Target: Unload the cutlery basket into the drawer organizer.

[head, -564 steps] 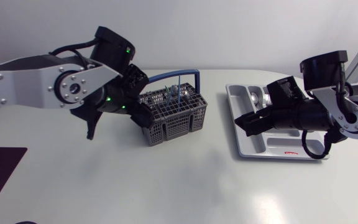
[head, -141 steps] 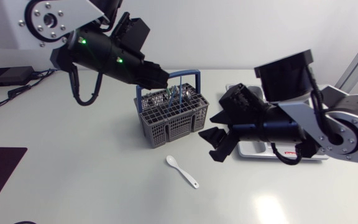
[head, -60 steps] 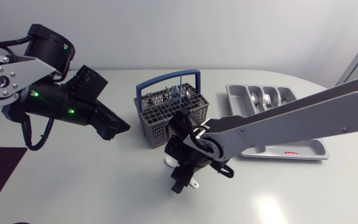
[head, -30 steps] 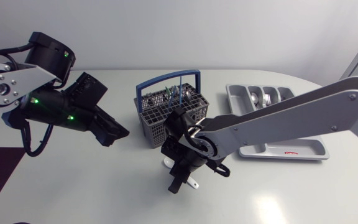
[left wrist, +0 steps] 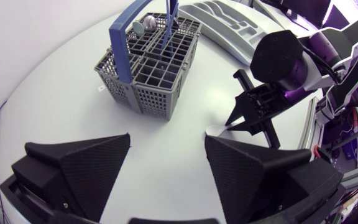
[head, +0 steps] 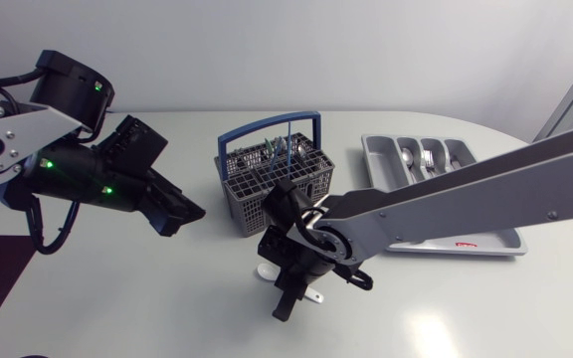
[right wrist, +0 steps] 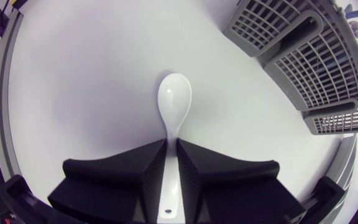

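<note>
A white spoon (head: 266, 271) lies on the table in front of the grey cutlery basket (head: 272, 179). My right gripper (head: 288, 286) is down over it. In the right wrist view the right gripper (right wrist: 171, 148) is shut on the spoon's handle, with the bowl of the spoon (right wrist: 174, 93) sticking out ahead of the fingers. The basket (right wrist: 303, 43), with its blue handle, holds several pieces of cutlery. My left gripper (head: 182, 211) hovers left of the basket; the left gripper (left wrist: 166, 168) is open and empty. The grey drawer organizer (head: 485, 239) lies at the right with some cutlery in its far compartments.
From the left wrist, the basket (left wrist: 151, 62) stands ahead, my right gripper (left wrist: 253, 115) and the spoon (left wrist: 219, 129) beside it, and the organizer (left wrist: 225, 18) beyond. Bare table stretches between basket and organizer and along the front edge.
My right gripper's fingers have come together on the spoon's handle and the gripper has shifted slightly toward the front. The left arm has drawn back a little to the left.
</note>
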Action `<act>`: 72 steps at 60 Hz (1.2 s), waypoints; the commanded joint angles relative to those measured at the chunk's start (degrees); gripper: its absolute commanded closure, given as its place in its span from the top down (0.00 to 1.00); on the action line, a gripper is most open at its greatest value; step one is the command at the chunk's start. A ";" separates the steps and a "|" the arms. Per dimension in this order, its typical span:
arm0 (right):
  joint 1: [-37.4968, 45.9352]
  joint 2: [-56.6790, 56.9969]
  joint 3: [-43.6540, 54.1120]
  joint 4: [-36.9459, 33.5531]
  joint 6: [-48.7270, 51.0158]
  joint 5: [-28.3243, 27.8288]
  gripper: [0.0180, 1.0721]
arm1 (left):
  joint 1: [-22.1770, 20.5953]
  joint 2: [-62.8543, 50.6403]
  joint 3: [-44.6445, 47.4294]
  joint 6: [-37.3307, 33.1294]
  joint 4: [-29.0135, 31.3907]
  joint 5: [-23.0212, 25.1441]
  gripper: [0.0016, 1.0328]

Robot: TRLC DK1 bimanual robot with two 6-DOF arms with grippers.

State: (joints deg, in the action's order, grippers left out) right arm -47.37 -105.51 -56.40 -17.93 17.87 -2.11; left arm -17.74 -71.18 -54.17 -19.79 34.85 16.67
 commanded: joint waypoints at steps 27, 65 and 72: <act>13.89 26.32 11.23 -13.44 19.22 -5.54 0.16 | 0.25 2.53 3.02 -1.74 -0.22 0.82 0.94; 62.05 14.11 3.76 -18.80 65.45 -14.59 0.15 | -0.98 2.97 3.46 -1.30 -0.22 0.91 0.94; 66.45 10.86 1.82 -18.01 73.63 -15.56 0.12 | -1.07 2.97 3.37 -1.30 -0.22 0.91 0.94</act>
State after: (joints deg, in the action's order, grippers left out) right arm 16.58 -92.05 -52.71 -36.01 83.13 -16.58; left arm -18.46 -69.25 -52.10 -20.64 34.83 16.71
